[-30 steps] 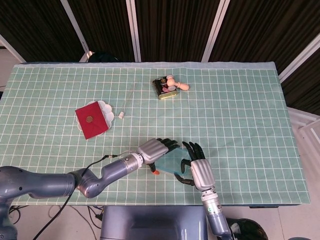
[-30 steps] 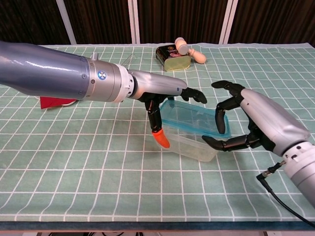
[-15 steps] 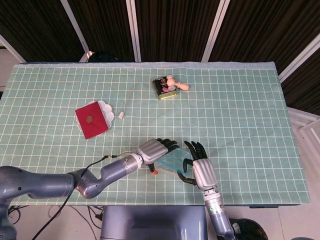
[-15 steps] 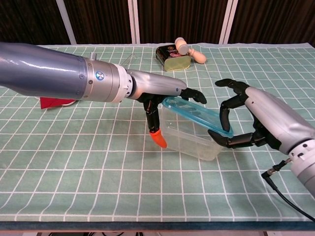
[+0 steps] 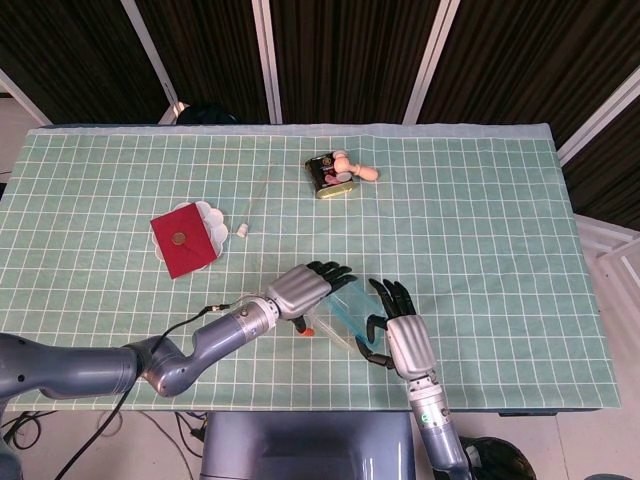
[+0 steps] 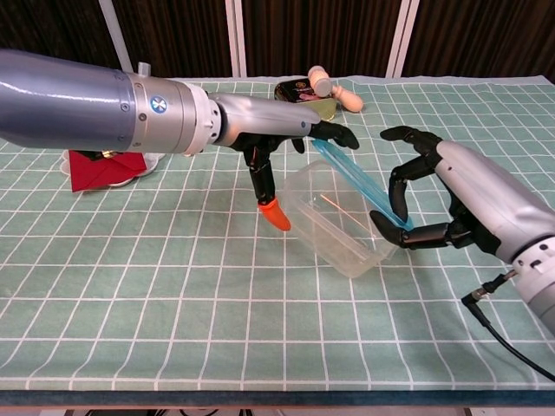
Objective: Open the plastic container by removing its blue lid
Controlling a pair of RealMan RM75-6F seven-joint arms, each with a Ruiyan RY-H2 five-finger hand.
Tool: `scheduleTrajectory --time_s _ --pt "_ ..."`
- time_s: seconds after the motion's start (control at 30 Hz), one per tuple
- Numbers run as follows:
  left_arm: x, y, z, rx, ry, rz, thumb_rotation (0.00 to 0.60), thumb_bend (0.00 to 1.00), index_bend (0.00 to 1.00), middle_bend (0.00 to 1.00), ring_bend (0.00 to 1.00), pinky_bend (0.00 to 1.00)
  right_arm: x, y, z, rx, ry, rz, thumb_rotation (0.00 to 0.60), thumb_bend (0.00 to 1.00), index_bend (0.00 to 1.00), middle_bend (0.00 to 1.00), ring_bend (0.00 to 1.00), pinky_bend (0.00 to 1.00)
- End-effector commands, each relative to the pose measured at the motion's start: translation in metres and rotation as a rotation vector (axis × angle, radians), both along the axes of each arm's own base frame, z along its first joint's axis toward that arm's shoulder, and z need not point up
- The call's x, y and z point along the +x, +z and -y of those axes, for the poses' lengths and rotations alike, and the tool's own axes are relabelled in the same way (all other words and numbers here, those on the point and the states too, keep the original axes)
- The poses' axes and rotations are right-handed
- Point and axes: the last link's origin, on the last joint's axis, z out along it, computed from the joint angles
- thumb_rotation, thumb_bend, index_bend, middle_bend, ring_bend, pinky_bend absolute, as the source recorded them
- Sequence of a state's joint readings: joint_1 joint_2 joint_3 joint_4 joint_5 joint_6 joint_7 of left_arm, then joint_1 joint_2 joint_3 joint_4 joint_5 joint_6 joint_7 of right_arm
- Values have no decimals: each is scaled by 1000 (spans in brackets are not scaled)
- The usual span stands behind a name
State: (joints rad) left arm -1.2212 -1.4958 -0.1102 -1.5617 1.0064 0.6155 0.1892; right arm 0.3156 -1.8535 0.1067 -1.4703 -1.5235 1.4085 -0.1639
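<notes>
The clear plastic container (image 6: 334,227) sits tilted near the table's front, between my two hands. Its blue lid (image 6: 360,184) stands steeply slanted, the far end raised off the container and the near end still against the container's right rim. My left hand (image 6: 277,139) holds the raised end under its fingers, its orange-tipped thumb (image 6: 274,212) pointing down beside the container's left corner. My right hand (image 6: 442,204) grips the lid's low end between thumb and fingers. The head view shows the lid (image 5: 348,312) between left hand (image 5: 300,288) and right hand (image 5: 403,340).
A red pouch on a white dish (image 5: 185,240) lies to the left. At the back stand a dark tin (image 5: 328,176) and a wooden piece (image 5: 356,168). A small white stick (image 5: 243,230) lies by the dish. A cable (image 6: 499,338) trails from my right wrist.
My left hand has risen and drawn the lid's far end up, so the lid went from nearly flat to steeply tilted. The container has tipped with it. The right hand stayed put.
</notes>
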Motion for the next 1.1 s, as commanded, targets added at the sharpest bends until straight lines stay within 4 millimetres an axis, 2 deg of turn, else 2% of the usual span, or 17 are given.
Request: scheduleTrajectory --time_s 0.03,0.67,0.93,1.1 --pt "-3 5 -1 11 4 3 600 0 0 0 0 131 0 0 -1 -1 2 -2 600 838 718 114 0 0" --pt "-15 45 -8 101 23 82 600 0 0 0 0 131 10 10 3 -50 63 -27 600 838 718 114 0 0" --pt "-25 68 -9 151 38 116 600 0 0 0 0 132 8 29 24 -119 63 -60 600 837 718 114 0 0" --pt "-34 83 -10 185 52 126 600 0 0 0 0 131 -3 48 45 -180 29 -104 600 839 718 114 0 0"
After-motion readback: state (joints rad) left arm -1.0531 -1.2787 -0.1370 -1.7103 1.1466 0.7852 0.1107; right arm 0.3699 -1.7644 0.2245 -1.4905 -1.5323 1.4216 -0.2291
